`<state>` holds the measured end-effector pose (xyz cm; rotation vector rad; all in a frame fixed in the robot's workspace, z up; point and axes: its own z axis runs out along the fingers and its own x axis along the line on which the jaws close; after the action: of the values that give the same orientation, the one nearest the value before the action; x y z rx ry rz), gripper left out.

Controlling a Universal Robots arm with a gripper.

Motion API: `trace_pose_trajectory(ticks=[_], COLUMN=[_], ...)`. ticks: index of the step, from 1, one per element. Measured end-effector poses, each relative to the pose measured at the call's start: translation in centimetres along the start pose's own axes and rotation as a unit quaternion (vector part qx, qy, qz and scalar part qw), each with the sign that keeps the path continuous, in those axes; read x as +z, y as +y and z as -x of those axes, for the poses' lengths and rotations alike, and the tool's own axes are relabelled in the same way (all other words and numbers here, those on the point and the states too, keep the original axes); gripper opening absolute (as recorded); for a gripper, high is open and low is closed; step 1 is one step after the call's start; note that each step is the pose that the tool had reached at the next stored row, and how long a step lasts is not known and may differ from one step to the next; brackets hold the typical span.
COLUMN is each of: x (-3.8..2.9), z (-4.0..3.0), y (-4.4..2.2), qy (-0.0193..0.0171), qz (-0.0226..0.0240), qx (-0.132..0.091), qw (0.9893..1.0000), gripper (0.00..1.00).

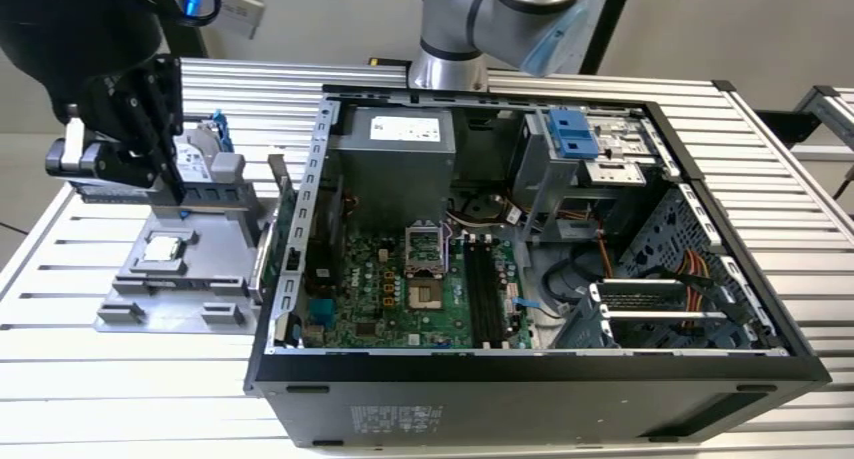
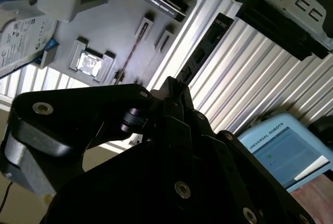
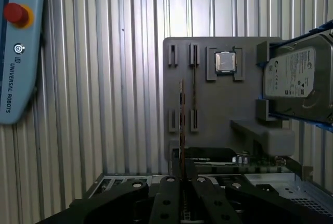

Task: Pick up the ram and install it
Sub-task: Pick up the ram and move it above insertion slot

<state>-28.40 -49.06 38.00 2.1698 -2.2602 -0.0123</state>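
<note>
The ram (image 3: 181, 125) is clamped edge-on between the closed fingers (image 3: 167, 200) and held above the grey holder (image 3: 218, 109), apparently to clear its slots.

In the first wrist view the ram (image 3: 181, 125) is seen edge-on, its near end hidden within the gripper (image 3: 183, 183) closed on it. The hard drive (image 3: 296, 78) and the teach pendant (image 3: 15, 62) are cut off at the picture's edges.

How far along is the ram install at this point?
Done: the thin dark ram stick looks lifted off the grey parts tray. In hand: the black gripper appears shut on it, above the tray. Left: the motherboard's long black slots look empty, so it is not installed.
</note>
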Motion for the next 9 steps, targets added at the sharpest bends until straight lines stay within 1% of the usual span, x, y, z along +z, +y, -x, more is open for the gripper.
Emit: trace_pose_trajectory(ticks=[9], x=[-0.02], z=[0.05], y=[-1.34], qy=[0.0000], qz=[0.0003], qx=[0.000], qw=[1.0000], gripper=[0.00])
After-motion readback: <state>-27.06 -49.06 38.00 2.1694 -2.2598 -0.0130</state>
